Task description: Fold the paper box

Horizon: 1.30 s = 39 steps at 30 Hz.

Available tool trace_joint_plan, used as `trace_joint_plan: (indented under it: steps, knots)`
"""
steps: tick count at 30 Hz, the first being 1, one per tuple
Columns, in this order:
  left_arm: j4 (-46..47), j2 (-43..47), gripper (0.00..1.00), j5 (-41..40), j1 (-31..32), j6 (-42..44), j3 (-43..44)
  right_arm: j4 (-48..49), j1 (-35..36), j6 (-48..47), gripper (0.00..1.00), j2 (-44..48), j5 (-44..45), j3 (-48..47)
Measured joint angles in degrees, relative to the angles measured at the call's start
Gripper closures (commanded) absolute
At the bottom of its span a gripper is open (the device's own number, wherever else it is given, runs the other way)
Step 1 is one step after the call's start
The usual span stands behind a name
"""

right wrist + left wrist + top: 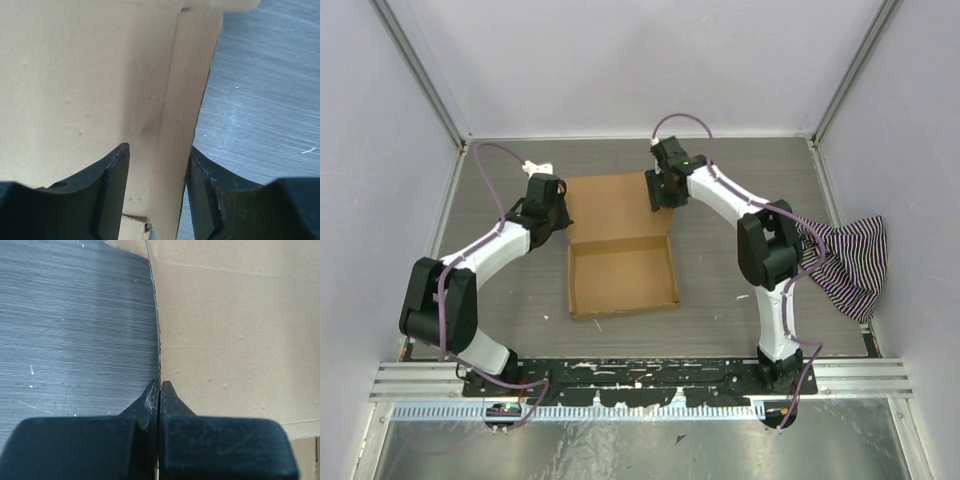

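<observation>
1. The paper box (pixel 620 275) sits mid-surface (pixel 715 300), between the two arms. Its tray half lies nearer the arm bases and its lid (pixel 617 208) is laid back on the far side.
2. Done, as judged: the tray reads as already formed, with low walls standing on its left, right and near sides.
3. Not done: the lid lies open and roughly flat, and nothing covers the tray.
4. The left gripper (pixel 552 210) is at the lid's left edge. In the wrist view its fingers are pressed together on the thin cardboard edge, which runs into the seam between them.
5. The right gripper (pixel 658 190) is at the lid's right edge. Its fingers are spread around the raised side flap (pixel 187 90). One finger is against the flap and the other stands clear, so there is no pinch yet.
6. Remaining, as judged: turn in the lid's side flaps, swing the lid over the tray and tuck it in.
7. A striped cloth (pixel 850 260) lies far right, well apart from the box.
</observation>
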State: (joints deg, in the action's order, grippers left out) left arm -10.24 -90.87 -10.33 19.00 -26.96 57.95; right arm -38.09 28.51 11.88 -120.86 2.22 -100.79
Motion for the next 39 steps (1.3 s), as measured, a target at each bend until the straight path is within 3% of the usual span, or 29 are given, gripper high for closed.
trace_joint_plan:
  steps: [13,19,30,33,36,39]
  knots:
    - [35.32,16.13,1.0,-3.72,7.78,11.67,-21.73,1.2,-5.66,-2.1,0.51,3.28,-4.28,0.09]
    - [43.74,18.49,1.0,-5.11,9.66,15.78,-26.27,0.35,-5.64,-2.51,0.53,5.18,-3.21,-0.02]
    - [50.42,19.89,1.0,-6.56,11.52,19.19,-27.32,-2.82,-5.66,-2.38,0.94,7.43,1.6,-1.81]
    - [50.45,19.91,0.84,-6.8,12.0,19.61,-27.32,-2.93,-5.6,-1.92,0.99,7.58,2.71,-1.88]
    - [49.99,20.06,0.58,-7.37,12.46,20.02,-27.32,-1.81,-5.6,-1.7,0.99,8.44,4.2,-1.14]
    - [47.21,20.92,0.49,-9.79,12.57,20.24,-26.67,2.75,-5.46,-3.13,0.99,12.94,7.61,5.09]
